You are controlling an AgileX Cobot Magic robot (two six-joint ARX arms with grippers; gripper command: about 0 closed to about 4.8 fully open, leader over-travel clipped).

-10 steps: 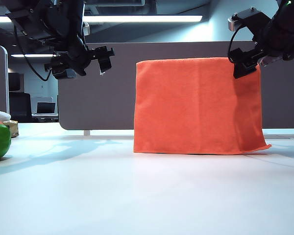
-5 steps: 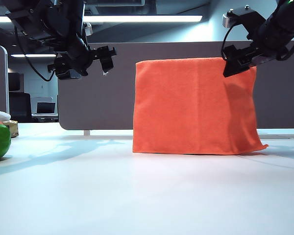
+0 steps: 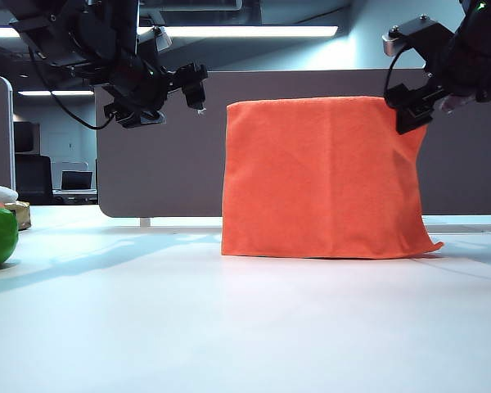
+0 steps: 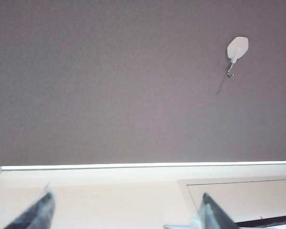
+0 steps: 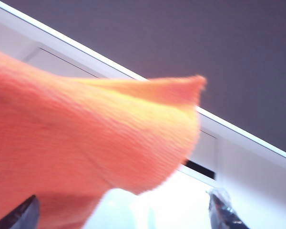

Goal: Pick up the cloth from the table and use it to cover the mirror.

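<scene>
Claws both spread and empty: my left claw [image 3: 198, 88] hangs beside the draped cloth [image 3: 323, 176], right claw [image 3: 409, 110] at its corner; covering looks done, so I'd retreat next

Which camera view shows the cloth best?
The exterior view: the whole cloth hangs draped upright, its lower edge on the table, between the open left gripper and the open right gripper. The right wrist view shows only a blurred corner. The left wrist view shows none.
</scene>
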